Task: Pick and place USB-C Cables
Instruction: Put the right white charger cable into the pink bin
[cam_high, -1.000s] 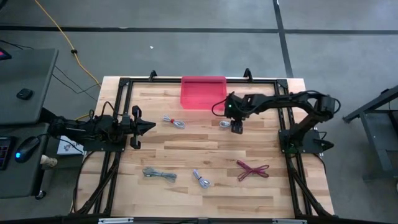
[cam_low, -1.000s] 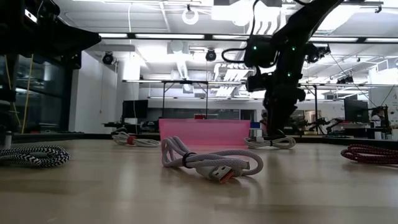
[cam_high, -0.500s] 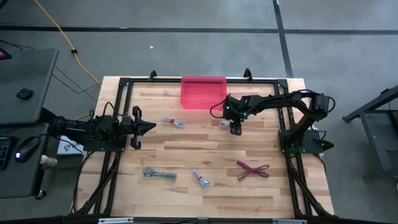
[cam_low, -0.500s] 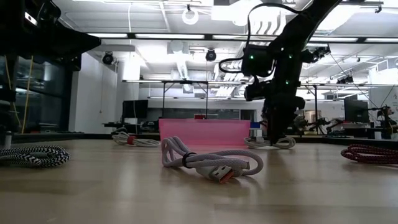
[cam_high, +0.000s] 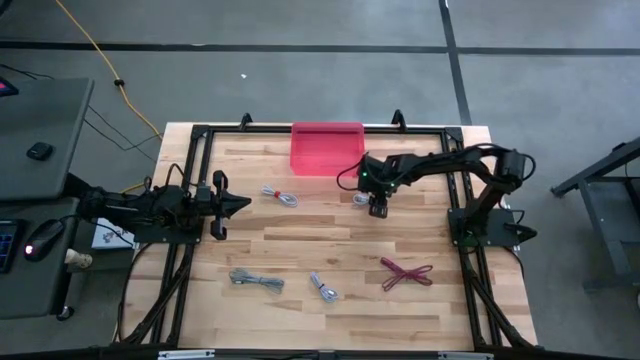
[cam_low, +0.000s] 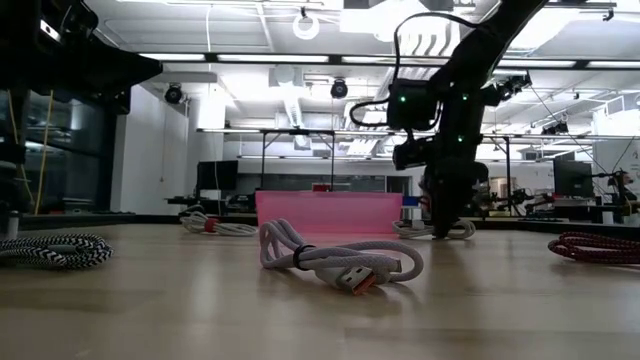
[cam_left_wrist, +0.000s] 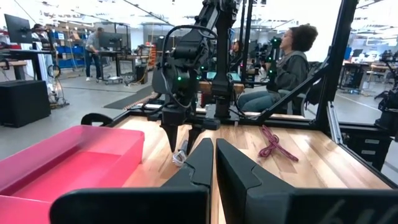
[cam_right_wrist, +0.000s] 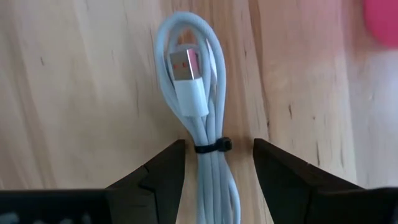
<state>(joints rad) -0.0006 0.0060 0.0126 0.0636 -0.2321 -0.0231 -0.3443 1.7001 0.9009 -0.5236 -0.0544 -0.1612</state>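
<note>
My right gripper (cam_high: 377, 207) (cam_right_wrist: 217, 149) is down at the table, just near of the pink bin (cam_high: 326, 148). It is open, with one finger on each side of a white USB-C cable (cam_right_wrist: 198, 106) at its black tie (cam_right_wrist: 211, 147). I see no touch. That cable lies flat on the wood, plug toward the loop end. Three more grey cables (cam_high: 280, 196) (cam_high: 256, 281) (cam_high: 324, 288) and the dark red one (cam_high: 405, 272) lie on the table. My left gripper (cam_high: 236, 205) (cam_left_wrist: 214, 155) waits, shut, at the table's left edge.
The pink bin stands at the table's far edge, its wall (cam_left_wrist: 62, 162) close beside my left arm's line of sight. A black frame rail (cam_high: 200, 150) runs round the table. People sit in the room beyond the table. Bare wood lies in the table's middle (cam_high: 320, 235).
My right gripper has come down toward the white cable; its fingertips now stand at table height on either side of the bundle. The cables have not moved.
</note>
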